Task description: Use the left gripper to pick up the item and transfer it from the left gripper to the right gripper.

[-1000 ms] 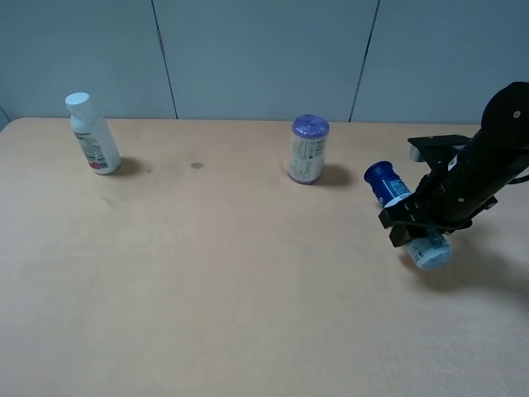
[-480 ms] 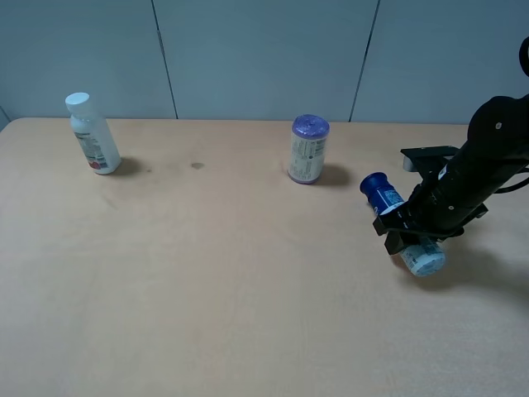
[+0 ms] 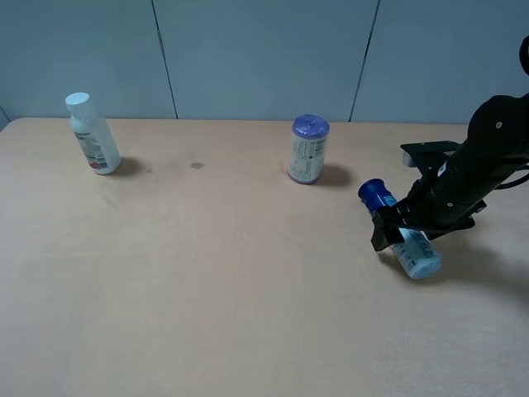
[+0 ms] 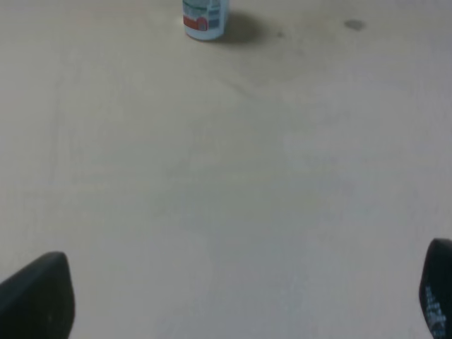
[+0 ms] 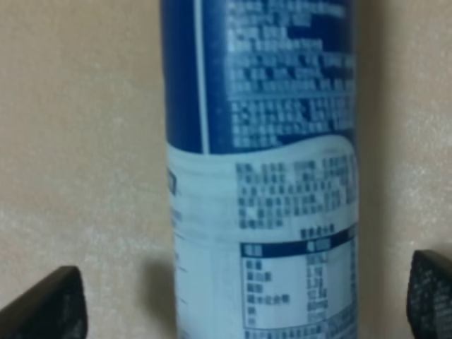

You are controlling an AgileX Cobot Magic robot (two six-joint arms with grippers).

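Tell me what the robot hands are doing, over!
Left hand open, empty. Right hand open around the blue-capped bottle, which is on its side. Purple-top container stands well clear.

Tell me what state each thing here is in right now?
Blue-capped bottle: lying on its side on the table, capped.
Right gripper: open, fingers either side of that bottle.
Left gripper: open, holding nothing.
White bottle: upright, capped.
Purple-topped container: upright, closed.
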